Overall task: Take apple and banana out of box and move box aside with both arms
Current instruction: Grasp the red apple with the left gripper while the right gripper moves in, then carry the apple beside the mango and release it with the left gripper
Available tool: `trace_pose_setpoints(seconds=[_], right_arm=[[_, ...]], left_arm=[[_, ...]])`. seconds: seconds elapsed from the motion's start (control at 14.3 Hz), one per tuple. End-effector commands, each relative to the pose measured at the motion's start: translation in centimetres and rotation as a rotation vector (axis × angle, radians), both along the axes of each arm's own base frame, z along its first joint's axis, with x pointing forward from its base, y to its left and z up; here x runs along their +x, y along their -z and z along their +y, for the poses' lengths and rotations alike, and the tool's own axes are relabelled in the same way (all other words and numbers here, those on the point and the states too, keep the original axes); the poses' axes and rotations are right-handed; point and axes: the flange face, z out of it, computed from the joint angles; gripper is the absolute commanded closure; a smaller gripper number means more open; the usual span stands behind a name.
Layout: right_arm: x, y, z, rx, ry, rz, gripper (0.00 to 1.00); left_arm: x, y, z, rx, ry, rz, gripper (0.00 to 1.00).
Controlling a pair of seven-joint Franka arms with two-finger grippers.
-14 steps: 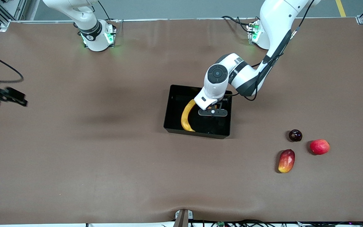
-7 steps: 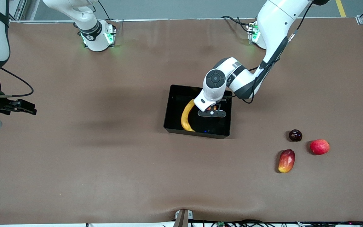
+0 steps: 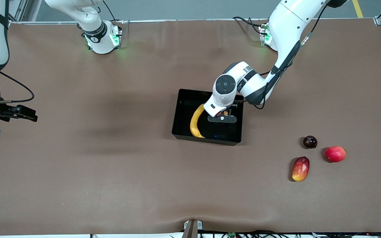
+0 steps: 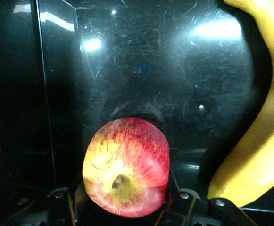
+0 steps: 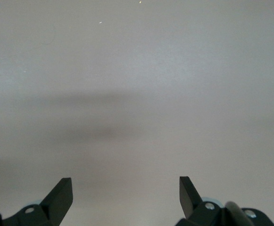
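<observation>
Left wrist view: apple (image 4: 126,167) sits in the box (image 4: 56,94) beside the banana (image 4: 254,136), between the left gripper's (image 4: 122,207) fingers; you can't tell if they've clamped. It's smooth and firm, so squeeze its widest part. Right gripper (image 5: 126,197) waits, spread wide.

apple (image 4: 126,167) – red-yellow, in black box (image 3: 180,112) | banana (image 3: 195,121) – curved, beside it

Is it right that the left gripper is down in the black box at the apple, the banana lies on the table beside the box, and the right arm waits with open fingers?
Not quite. The banana is not on the table; the front view shows it inside the box, beside the apple. The rest holds: the left gripper is down in the box at the apple, and the right gripper waits open over the right arm's end of the table.
</observation>
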Motion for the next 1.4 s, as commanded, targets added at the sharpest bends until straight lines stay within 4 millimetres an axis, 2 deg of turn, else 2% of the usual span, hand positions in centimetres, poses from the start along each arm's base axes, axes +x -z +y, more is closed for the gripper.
trace_pose_setpoints(seconds=[0.0, 0.07, 0.35, 0.49, 0.56, 0.7, 0.77, 0.91, 1.12, 1.33], right_arm=[[0.4, 0.5, -0.8, 0.047, 0.027, 0.010, 0.00], [0.5, 0.8, -1.0, 0.047, 0.032, 0.016, 0.00], [0.6, 1.8, -1.0, 0.046, 0.039, 0.040, 0.00], [0.7, 2.2, -0.8, 0.047, 0.036, 0.052, 0.00], [0.7, 2.4, -0.6, 0.047, 0.031, 0.057, 0.00], [0.6, 2.5, -0.2, 0.048, 0.025, 0.063, 0.00], [0.6, 2.5, -0.2, 0.051, 0.027, 0.063, 0.00], [0.5, 2.7, 0.0, 0.052, 0.026, 0.076, 0.00], [0.5, 2.8, 0.1, 0.052, 0.024, 0.080, 0.00], [0.5, 2.8, 1.1, 0.086, 0.021, 0.087, 0.00]], left_arm=[[1.0, -3.2, -0.5, 0.006, 0.011, -0.050, 1.00], [1.6, -4.6, -0.3, 0.017, 0.004, -0.055, 1.00], [4.6, -14.2, 0.4, 0.022, -0.037, -0.140, 1.00], [5.7, -18.0, 1.2, 0.039, -0.048, -0.155, 1.00], [6.6, -19.8, 2.6, 0.041, -0.061, -0.169, 1.00], [9.0, -22.1, 7.2, 0.039, -0.038, -0.173, 1.00], [10.0, -22.8, 9.4, 0.039, -0.029, -0.173, 1.00], [11.8, -22.8, 13.6, 0.050, -0.009, -0.156, 1.00], [14.3, -21.0, 19.4, 0.053, 0.049, -0.114, 1.00], [16.9, -19.1, 25.2, 0.033, 0.085, -0.115, 1.00]])
